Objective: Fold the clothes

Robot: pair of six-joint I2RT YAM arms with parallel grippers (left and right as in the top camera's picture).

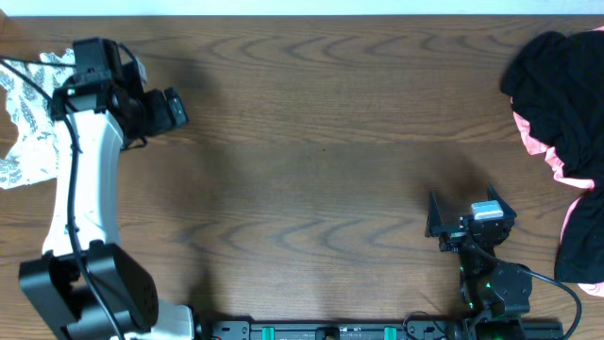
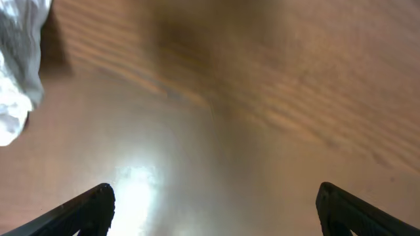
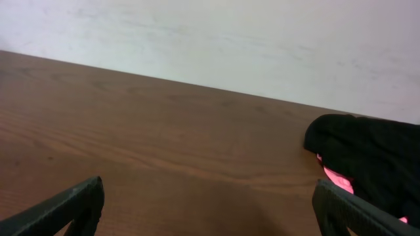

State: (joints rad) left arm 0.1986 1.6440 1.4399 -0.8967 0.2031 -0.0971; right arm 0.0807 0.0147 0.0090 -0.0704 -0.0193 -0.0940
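The clothes [image 1: 24,127], thin white fabric printed with grey fern leaves, lie bunched at the table's far left edge, partly under the left arm. A crumpled corner of the clothes [image 2: 16,65] shows in the upper left of the left wrist view. My left gripper [image 1: 176,110] hovers just right of the clothes, open, and between its fingers [image 2: 98,204] there is only bare wood. Near the front right, my right gripper [image 1: 464,206] is open too, its fingertips [image 3: 85,196] wide apart over bare table.
A heap of black and pink garments [image 1: 562,123] lies along the right edge, and it appears as the black garment [image 3: 367,151] in the right wrist view. The brown wooden table [image 1: 311,170] ends at a pale wall behind.
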